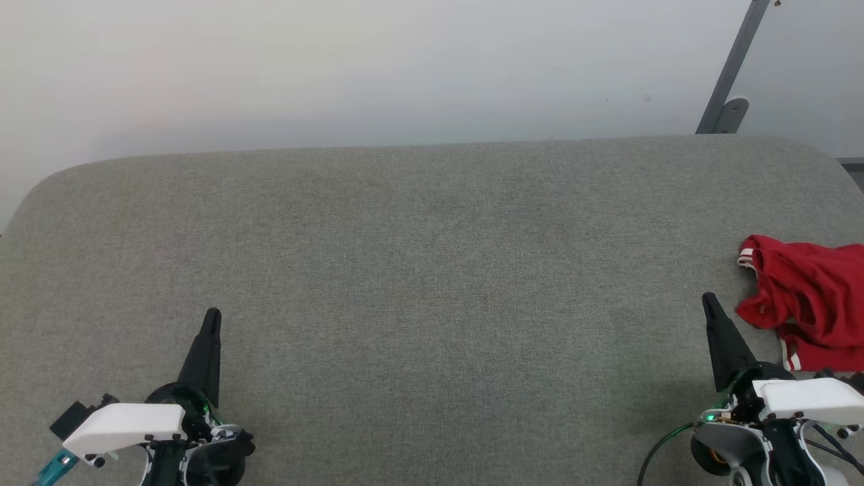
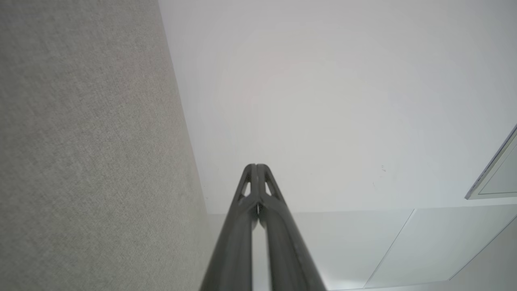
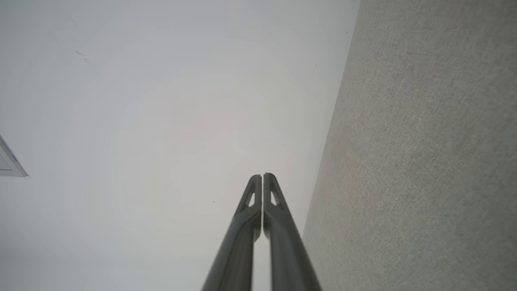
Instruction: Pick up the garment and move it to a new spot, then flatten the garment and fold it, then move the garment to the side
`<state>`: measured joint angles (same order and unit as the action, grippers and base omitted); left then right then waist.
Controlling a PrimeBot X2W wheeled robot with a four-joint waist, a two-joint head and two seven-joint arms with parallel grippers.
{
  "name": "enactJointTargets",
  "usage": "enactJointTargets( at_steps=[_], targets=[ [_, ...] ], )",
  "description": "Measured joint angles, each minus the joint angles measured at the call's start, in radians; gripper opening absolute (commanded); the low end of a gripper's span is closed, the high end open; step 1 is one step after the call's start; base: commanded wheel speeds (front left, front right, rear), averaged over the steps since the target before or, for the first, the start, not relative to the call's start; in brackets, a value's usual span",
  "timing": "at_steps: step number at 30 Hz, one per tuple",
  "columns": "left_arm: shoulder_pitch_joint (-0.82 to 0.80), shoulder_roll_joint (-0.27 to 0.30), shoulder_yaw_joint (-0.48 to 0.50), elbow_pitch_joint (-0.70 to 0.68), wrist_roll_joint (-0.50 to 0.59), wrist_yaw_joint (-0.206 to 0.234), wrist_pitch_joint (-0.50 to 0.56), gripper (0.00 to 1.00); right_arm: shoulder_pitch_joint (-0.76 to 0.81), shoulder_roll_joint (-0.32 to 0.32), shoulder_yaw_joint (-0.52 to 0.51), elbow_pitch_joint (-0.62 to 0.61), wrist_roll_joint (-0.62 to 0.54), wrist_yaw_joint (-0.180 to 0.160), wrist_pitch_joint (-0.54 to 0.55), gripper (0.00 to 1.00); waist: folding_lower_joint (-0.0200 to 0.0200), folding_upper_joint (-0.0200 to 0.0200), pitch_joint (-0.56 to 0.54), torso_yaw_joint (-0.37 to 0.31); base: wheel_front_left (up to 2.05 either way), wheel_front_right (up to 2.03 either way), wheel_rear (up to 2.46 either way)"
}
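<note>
The garment (image 1: pixel 810 297) lies crumpled at the right edge of the tabletop (image 1: pixel 432 256), somewhat nearer the front than the back. It is a red heap with a strip of white-and-red trim showing at its far left corner and another at its near side. Its right part is cut off by the head view's border, so how close it comes to the tabletop's edge cannot be told.

The right tool (image 1: pixel 709 298) hangs over the front right of the tabletop, its fingers pressed together and pinching nothing. Its tip is just left of the garment and apart from it. The left tool (image 1: pixel 212 316) hangs over the front left, also pressed together and empty, well apart from the garment.

Between the two tools and on to the back edge, the grey cloth surface lies flat and bare. Both back corners are rounded. A pale wall (image 1: pixel 337 67) rises just behind the back edge, and a slanted grey metal strut (image 1: pixel 732 74) stands against it behind the back right corner. In each wrist view the shut finger pair points past the tabletop's edge toward the wall.
</note>
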<state>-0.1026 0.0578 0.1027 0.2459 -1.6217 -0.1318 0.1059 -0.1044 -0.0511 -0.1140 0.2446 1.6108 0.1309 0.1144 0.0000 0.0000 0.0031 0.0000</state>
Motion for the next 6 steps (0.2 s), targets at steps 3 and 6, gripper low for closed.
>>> enactJointTargets(
  at_steps=[3, 6],
  targets=[
    [0.000, 0.000, 0.001, 0.000, 0.000, 0.000, 0.000, 0.00, 0.000, 0.000, 0.000, 0.000, 0.000, 0.000, 0.000, 0.00, 0.0000, 0.0000, 0.000, 0.000, 0.00, 0.00, 0.00],
    [0.000, -0.001, 0.001, 0.000, 0.000, 0.000, 0.000, 0.00, 0.000, 0.000, 0.000, 0.000, 0.000, 0.000, 0.000, 0.00, 0.0000, 0.0000, 0.000, 0.000, 0.00, 0.00, 0.00]
  ],
)
